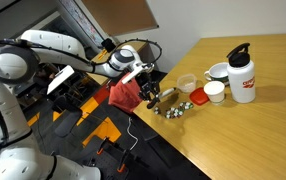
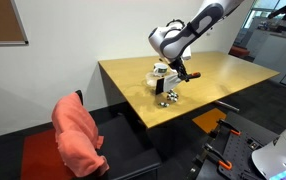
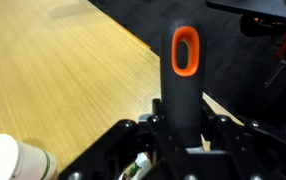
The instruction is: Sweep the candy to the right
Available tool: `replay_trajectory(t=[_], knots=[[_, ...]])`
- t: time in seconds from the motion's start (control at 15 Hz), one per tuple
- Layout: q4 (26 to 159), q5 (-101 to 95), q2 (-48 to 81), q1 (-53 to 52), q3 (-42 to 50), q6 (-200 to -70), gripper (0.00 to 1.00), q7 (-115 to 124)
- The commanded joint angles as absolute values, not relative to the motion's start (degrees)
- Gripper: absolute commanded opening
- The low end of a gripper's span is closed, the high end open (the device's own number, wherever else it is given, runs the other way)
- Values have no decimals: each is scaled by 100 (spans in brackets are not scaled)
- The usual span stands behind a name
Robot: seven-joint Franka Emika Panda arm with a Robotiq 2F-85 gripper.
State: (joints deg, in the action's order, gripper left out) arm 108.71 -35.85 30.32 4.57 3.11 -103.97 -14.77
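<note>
The candy [image 1: 173, 109] is a loose cluster of tiny silvery wrapped sweets near the table's front edge, seen in both exterior views [image 2: 170, 98]. One green-and-white sweet [image 3: 138, 168] shows under the jaws in the wrist view. My gripper [image 1: 148, 93] is shut on a black tool handle [image 3: 184, 85] with an orange-rimmed hole. It hangs well above the table, near the cluster [image 2: 169, 80]. The tool's lower end shows below the gripper [image 3: 183, 150] in the second exterior view.
Small white cups [image 1: 186, 84] [image 1: 214, 92], a flat red lid [image 1: 199, 97], a bowl [image 1: 219, 71] and a white bottle with a red label [image 1: 242, 75] stand beyond the candy. A white cup [image 3: 8, 160] lies near the jaws. A red cloth [image 2: 78, 135] hangs over the back of a chair.
</note>
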Motion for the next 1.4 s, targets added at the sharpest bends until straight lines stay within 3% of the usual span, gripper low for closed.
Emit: replay_trajectory(t=[0.0,0.47,0.93,1.0,1.27,1.33], knots=[[11820,-3891,1976,290,71,-10730,12,-1989],[12848,-4415,1322,3,-399,-11402,12,-2823],[13126,-5324,1623,-47,-362,-11934,12,-2679],[13153,-5362,1643,-41,-354,-11950,37,-2678],[13146,-5358,1678,-46,-363,-11950,37,-2678],[13146,-5358,1678,-45,-363,-11950,12,-2678]])
